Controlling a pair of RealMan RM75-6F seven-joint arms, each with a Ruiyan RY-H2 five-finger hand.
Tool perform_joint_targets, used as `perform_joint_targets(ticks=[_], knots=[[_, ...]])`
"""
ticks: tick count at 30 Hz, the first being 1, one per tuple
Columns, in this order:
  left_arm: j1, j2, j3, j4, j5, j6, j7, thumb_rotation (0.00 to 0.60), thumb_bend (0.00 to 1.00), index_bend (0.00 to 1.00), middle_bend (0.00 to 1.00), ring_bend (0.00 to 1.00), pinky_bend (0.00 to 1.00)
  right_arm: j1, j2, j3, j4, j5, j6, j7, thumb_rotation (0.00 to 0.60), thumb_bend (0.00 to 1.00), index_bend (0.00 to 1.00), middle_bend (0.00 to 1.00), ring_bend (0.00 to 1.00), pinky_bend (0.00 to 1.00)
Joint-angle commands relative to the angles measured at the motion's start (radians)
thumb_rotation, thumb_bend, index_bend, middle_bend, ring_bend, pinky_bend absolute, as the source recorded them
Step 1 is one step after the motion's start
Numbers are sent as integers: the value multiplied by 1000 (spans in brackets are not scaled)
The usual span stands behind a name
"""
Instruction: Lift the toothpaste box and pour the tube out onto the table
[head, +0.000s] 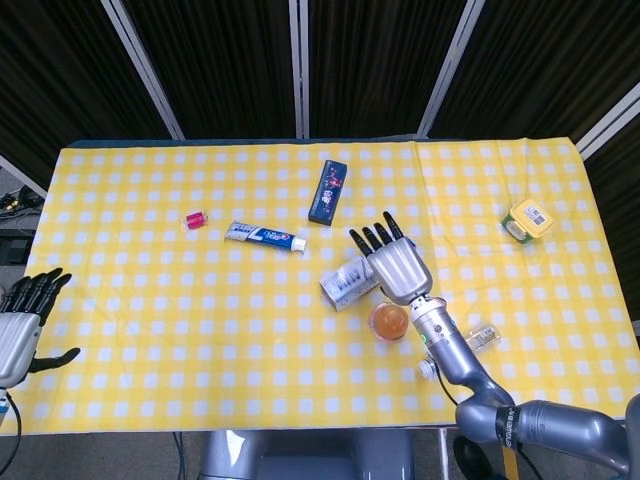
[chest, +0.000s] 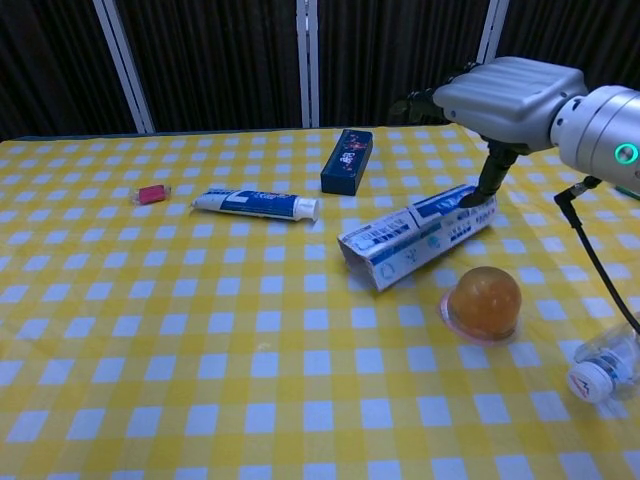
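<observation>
Your right hand (chest: 510, 95) hovers palm-down over the toothpaste box (chest: 415, 236), fingers spread, only the thumb tip touching the box's far end; it grips nothing. The box lies on the table (chest: 150, 330) just beside the orange jelly cup (chest: 484, 301). The tube (chest: 255, 204) lies well left of the box, near the dark blue box (chest: 347, 160). Your left hand (head: 22, 322) sits open, off the table's edge.

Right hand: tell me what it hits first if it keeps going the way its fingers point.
Probably the dark box. In the head view the right hand, over the toothpaste box, has its fingers aimed up-left across the table, roughly toward it. Depth is unclear; it might pass above.
</observation>
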Motion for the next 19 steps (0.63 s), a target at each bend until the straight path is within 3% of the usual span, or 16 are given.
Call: perform_joint_targets(ticks=[1,7,12,16,19], knots=[[2,1,2,-2,4,4,-1,600,0,0,0,0,0,-21,55,-19,-71,-43,47,0,600,0,92,150,127,50],[12,12,4,-10,19,29,-18,600,0,0,0,0,0,-124,198,-72,-158,-229,195,118,600,0,108,156,124,33],[22,13,5,-10,35,57,-13,600,0,0,0,0,0,-214,279,-132,-34,-430,346,309,600,0,148,160,87,22],[32,10,6,-13,52,83,-3,600,0,0,0,0,0,-295,306,-166,82,-490,461,450,600,0,144,128,41,0],[42,5,5,-12,66,111,-8,600,0,0,0,0,0,-410,337,-198,97,-432,542,563,600,0,119,68,0,0]])
